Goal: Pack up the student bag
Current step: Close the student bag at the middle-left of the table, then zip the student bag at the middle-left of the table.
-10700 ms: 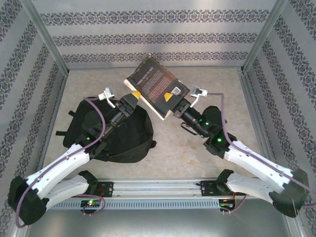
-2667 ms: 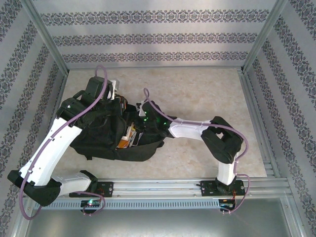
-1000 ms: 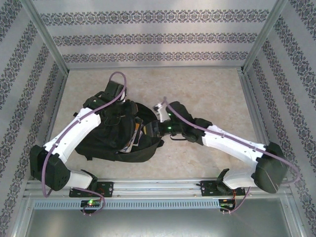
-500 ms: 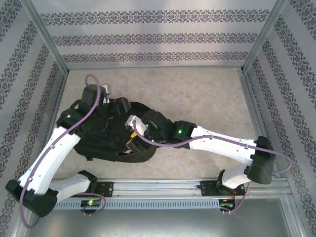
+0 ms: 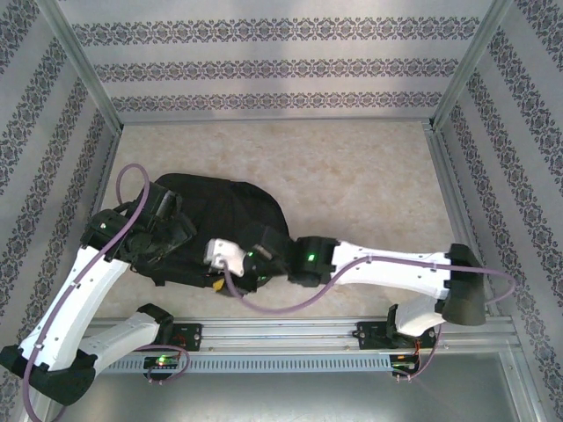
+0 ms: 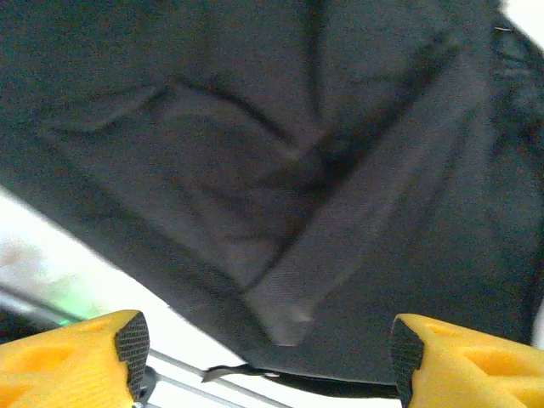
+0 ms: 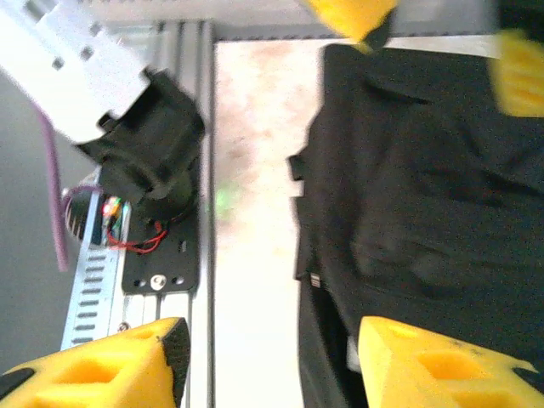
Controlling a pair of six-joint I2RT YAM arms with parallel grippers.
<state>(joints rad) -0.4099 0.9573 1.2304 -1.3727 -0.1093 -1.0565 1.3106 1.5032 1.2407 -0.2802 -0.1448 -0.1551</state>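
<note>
Student bag (image 5: 233, 207) flat on worktop (image 5: 352, 167), near edge hidden under right arm (image 5: 378, 266) — left tool (image 6: 269, 344) spread wide and right tool (image 7: 272, 348) half open, both empty.

Bright, even light (wrist views blur the student bag (image 6: 255, 170)).

Top cam sits high at my back, looks down on whole table (image 5: 369, 167). L wrist cam points v. close at the student bag (image 6: 280, 170). R wrist cam, also close, looks down bag's edge & base rail (image 7: 185, 51). All 3 share the bag.
</note>
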